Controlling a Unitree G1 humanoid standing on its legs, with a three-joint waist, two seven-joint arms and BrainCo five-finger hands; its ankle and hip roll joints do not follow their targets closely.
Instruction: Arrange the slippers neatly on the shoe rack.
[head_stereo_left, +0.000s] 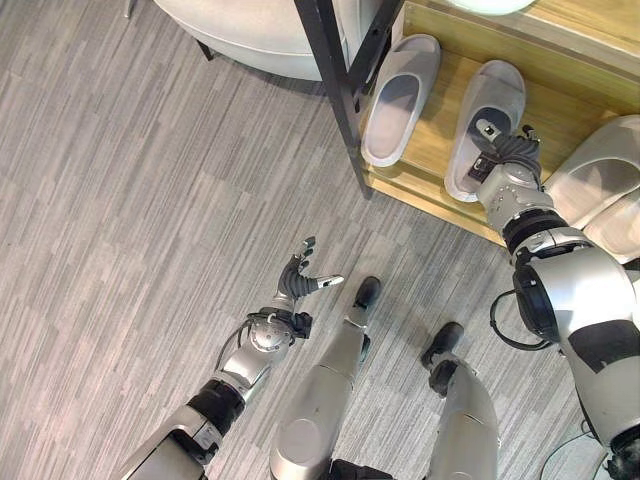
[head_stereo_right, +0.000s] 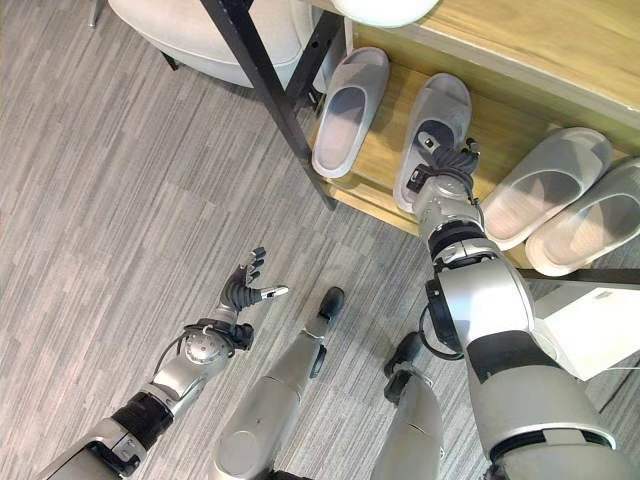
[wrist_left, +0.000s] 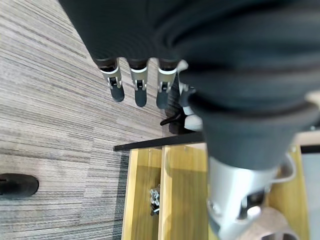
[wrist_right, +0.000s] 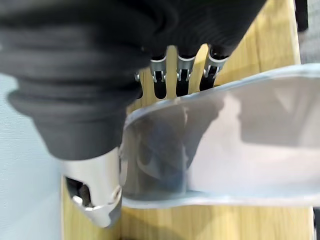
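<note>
right hand (head_stereo_left: 508, 160) gripping slipper (head_stereo_left: 487, 115) (on rack (head_stereo_left: 455, 55))

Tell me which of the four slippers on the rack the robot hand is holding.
The second slipper from the left; the right robot hand grips its heel end, while the other three lie untouched.

place: home entryway | cues: wooden shoe rack (head_stereo_left: 560, 110), grey slippers (head_stereo_left: 400, 95), striped grey carpet (head_stereo_left: 130, 200)

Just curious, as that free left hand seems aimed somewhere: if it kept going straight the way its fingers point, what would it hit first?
Probably the shoe rack: the left hand hangs open above the floor, fingers aimed toward the rack's dark frame. Depth is hard to judge.
</note>
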